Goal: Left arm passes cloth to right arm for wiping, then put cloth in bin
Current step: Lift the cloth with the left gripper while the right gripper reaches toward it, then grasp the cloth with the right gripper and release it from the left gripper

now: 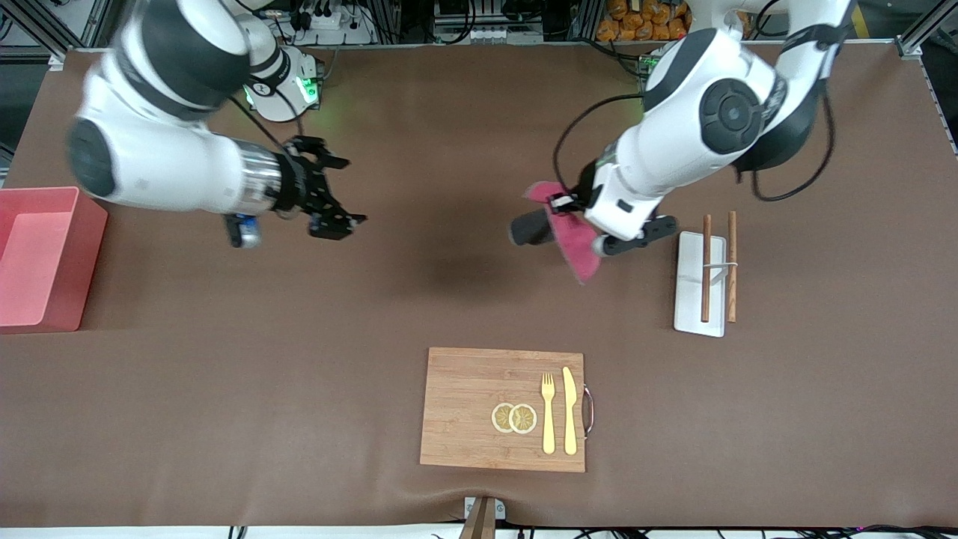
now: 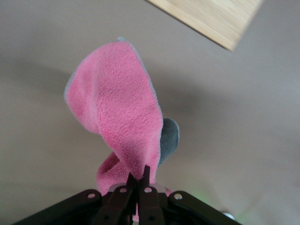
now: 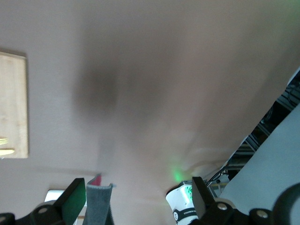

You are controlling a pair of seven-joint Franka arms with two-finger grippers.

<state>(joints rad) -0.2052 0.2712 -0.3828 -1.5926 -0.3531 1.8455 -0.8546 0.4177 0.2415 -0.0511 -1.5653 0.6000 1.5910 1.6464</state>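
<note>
My left gripper (image 1: 557, 213) hangs over the table beside the white tray, shut on the cloth (image 1: 575, 243). The cloth droops from it, magenta face outward with a dark roll toward the table's middle. In the left wrist view the fingertips (image 2: 146, 174) pinch the pink cloth (image 2: 117, 103), and its grey face shows at one edge. My right gripper (image 1: 333, 206) is open and holds nothing, in the air between the pink bin (image 1: 37, 254) and the table's middle. In the right wrist view its fingers (image 3: 75, 197) stand wide apart, and the grey cloth (image 3: 96, 204) shows farther off.
A white tray (image 1: 688, 299) with two brown chopsticks (image 1: 706, 269) lies at the left arm's end. A wooden cutting board (image 1: 471, 389) with a yellow fork, a knife and lemon slices lies near the front edge. The bin stands at the right arm's end.
</note>
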